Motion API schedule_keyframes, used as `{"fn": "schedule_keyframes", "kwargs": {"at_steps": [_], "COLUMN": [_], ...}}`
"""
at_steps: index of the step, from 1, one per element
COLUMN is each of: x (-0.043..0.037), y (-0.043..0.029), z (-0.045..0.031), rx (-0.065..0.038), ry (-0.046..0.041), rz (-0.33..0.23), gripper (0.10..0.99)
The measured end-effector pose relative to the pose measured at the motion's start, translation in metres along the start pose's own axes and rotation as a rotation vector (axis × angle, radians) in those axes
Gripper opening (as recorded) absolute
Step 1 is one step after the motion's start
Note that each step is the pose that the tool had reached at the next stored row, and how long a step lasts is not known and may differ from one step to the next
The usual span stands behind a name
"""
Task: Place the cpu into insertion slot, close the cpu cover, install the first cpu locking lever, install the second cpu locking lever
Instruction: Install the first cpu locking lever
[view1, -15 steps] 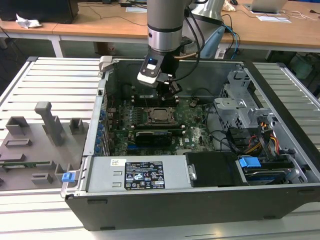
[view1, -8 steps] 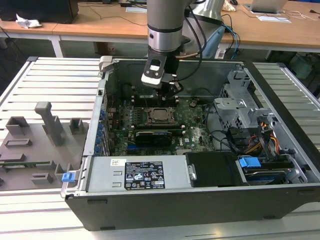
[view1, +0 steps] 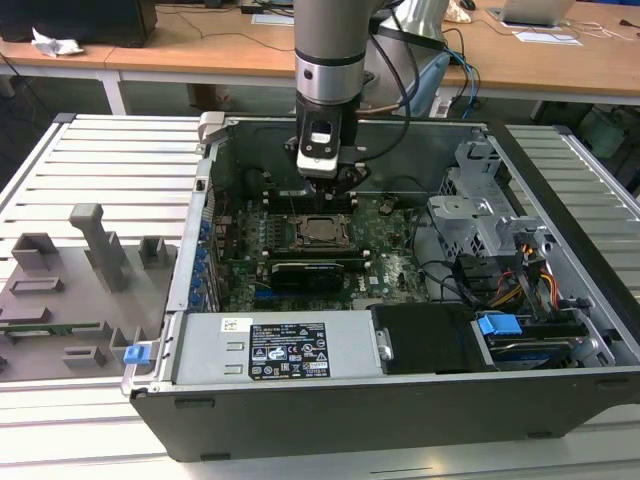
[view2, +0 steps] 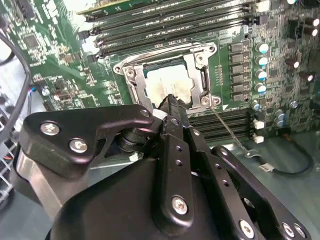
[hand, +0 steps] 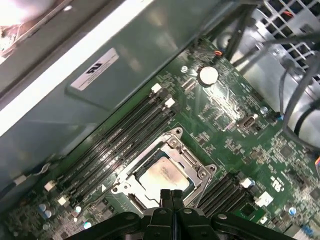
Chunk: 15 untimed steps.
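The cpu (view1: 322, 231) lies flat in the insertion slot (hand: 120, 187) on the green motherboard, its dull silver top (view2: 170, 82) showing through the window of the cpu cover (view2: 195, 62). The cover's silvery frame (hand: 192, 162) lies down around the chip. A thin wire locking lever (view2: 227, 131) sticks out from one socket corner over the memory slots. My gripper (view1: 335, 185) hangs just above the socket's far edge, fingers pressed together with nothing between them; the tips (view2: 169, 100) overlap the chip's edge in both wrist views (hand: 171, 192).
Long black memory slots (hand: 117, 145) flank the socket on two sides. The open case's walls (view1: 210, 190), a drive cage (view1: 480, 200) with cables, and the power supply (view1: 285, 345) surround the board. A grey fixture (view1: 95, 245) stands on the slatted table at the exterior view's left.
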<state>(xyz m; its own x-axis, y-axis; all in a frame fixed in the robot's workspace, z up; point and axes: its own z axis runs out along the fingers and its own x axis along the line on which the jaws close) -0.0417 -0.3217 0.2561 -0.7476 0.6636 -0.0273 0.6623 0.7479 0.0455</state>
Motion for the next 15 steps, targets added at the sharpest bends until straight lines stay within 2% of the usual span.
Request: {"fn": "schedule_keyframes", "kwargs": {"at_steps": [2, 15], "x": [0.0, 0.0], "y": [0.0, 0.0], "z": [0.0, 0.0], "rx": [-0.001, -0.005], "ry": [0.0021, 0.0091], "rz": [-0.047, -0.201], "gripper": [0.106, 0.106]}}
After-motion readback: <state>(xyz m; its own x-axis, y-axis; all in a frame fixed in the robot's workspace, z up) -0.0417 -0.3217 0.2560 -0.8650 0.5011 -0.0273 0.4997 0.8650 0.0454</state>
